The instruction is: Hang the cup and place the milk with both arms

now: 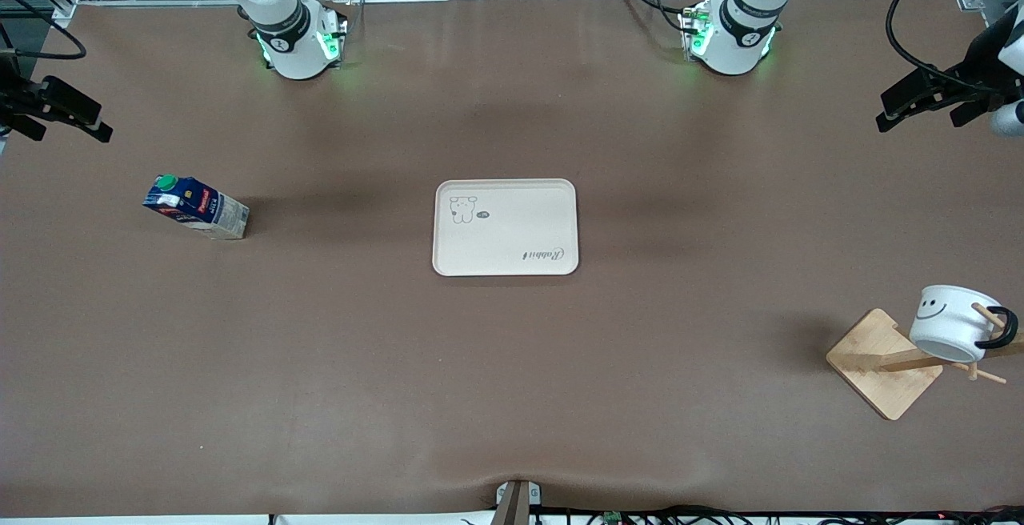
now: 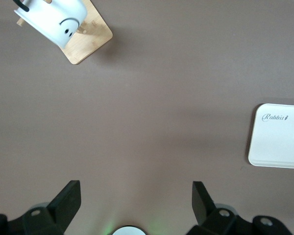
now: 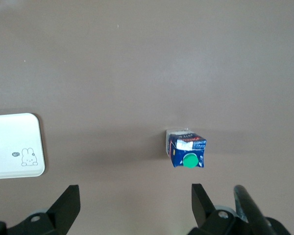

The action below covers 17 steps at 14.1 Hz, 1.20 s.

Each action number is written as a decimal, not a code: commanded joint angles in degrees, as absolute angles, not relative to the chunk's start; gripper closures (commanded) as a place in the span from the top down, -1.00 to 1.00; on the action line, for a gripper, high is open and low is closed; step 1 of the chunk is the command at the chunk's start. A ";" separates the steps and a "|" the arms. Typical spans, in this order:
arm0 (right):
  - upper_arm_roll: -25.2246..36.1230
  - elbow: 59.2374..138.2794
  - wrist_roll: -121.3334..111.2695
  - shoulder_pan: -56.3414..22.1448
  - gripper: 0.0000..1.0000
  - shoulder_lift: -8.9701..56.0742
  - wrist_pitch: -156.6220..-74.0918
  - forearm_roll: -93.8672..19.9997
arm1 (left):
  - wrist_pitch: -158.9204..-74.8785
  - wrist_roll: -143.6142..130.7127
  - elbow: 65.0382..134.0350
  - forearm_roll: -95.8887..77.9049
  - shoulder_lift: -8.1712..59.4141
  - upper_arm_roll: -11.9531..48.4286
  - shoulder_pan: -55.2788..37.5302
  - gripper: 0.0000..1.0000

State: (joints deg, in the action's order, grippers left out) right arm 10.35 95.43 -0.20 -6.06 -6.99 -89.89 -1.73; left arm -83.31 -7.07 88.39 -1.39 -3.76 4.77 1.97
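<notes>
The white cup (image 1: 948, 321) with a smiley face hangs by its black handle on a peg of a wooden rack (image 1: 880, 365) at the left arm's end of the table, near the front camera. It also shows in the left wrist view (image 2: 56, 19). The dark blue milk carton (image 1: 196, 206) with a green cap stands on the table at the right arm's end, and shows in the right wrist view (image 3: 186, 149). My left gripper (image 1: 920, 113) (image 2: 136, 196) is open and empty, up over the table edge. My right gripper (image 1: 96, 125) (image 3: 135, 196) is open and empty, raised over the table near the milk.
A cream tray (image 1: 506, 227) with a rabbit drawing lies in the middle of the table, and shows in both wrist views (image 2: 279, 142) (image 3: 10, 147). The two arm bases stand along the table edge farthest from the front camera. Cables run along the table edges.
</notes>
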 commanded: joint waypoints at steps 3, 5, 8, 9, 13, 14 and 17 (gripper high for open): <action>10.99 87.54 -0.44 -3.79 1.00 -1.23 -88.59 -1.05 | -83.67 -7.56 87.63 -1.23 -3.43 4.75 2.02 1.00; 10.99 87.54 -0.44 -3.34 1.00 -0.88 -88.42 -1.32 | -83.58 -7.38 86.75 0.26 -2.99 5.18 1.85 1.00; 10.99 88.33 -0.18 -3.69 1.00 -0.97 -84.99 -1.32 | -83.67 -7.38 86.57 0.70 -2.73 5.36 1.58 1.00; 10.99 88.33 -0.18 -3.69 1.00 -0.97 -85.08 -1.32 | -83.67 -7.38 86.66 0.70 -2.72 5.36 1.50 1.00; 10.99 88.50 -0.18 -2.29 1.00 -0.97 -84.99 -3.60 | -83.67 -6.68 86.57 1.67 -2.02 5.71 1.41 1.00; 11.07 88.51 -0.18 -2.29 1.00 -0.97 -84.99 -3.60 | -83.67 -6.42 86.57 1.67 -1.93 5.71 1.23 1.00; 11.07 88.59 -0.18 -2.20 1.00 -0.97 -84.73 -3.60 | -83.67 -6.42 86.57 2.81 -1.93 7.03 1.32 1.00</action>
State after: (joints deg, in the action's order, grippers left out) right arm 11.26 89.41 -0.25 -2.87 -1.24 -85.71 -2.53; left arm -83.78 -6.74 87.82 1.10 -2.39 6.08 1.50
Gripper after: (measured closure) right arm 0.000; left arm 0.000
